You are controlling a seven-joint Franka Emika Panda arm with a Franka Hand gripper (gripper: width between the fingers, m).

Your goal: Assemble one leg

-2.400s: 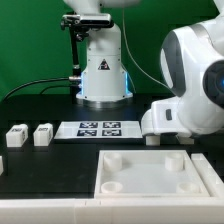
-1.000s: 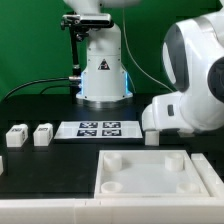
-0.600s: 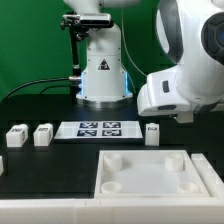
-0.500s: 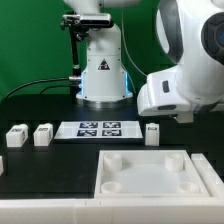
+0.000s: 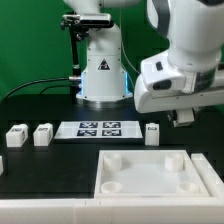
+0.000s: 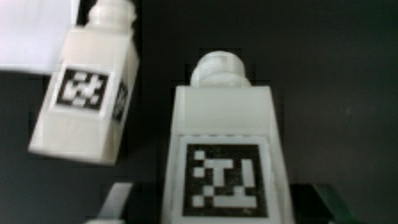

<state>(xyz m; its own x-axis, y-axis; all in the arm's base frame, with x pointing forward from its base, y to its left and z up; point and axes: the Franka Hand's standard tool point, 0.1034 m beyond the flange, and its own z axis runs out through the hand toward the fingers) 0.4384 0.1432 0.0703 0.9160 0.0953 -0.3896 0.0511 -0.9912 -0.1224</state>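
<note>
So: early stage. The pincer (image 5: pixel 185 116) is clenched on the leg (image 6: pixel 222 150). The fingers sit either side of its body, the marker face is toward the wrist camera, and the peg end sticks out beyond the pincer. The pincer hangs above the table (image 5: pixel 30 112), so I read the leg as held off the surface; the exterior view hides it behind the hand. A second leg (image 5: pixel 152 133) sits on the table just beside and below the pincer, apart from it. Two spare legs (image 5: pixel 42 134) are well apart from the pincer, beyond that one. The square top (image 5: pixel 150 172) lies below the pincer, nearer the exterior camera, and its visible corner sockets (image 5: pixel 112 160) look empty. Done: pickup. Left, by my read: carry to a socket, line up the peg, seat and twist it in.
</note>
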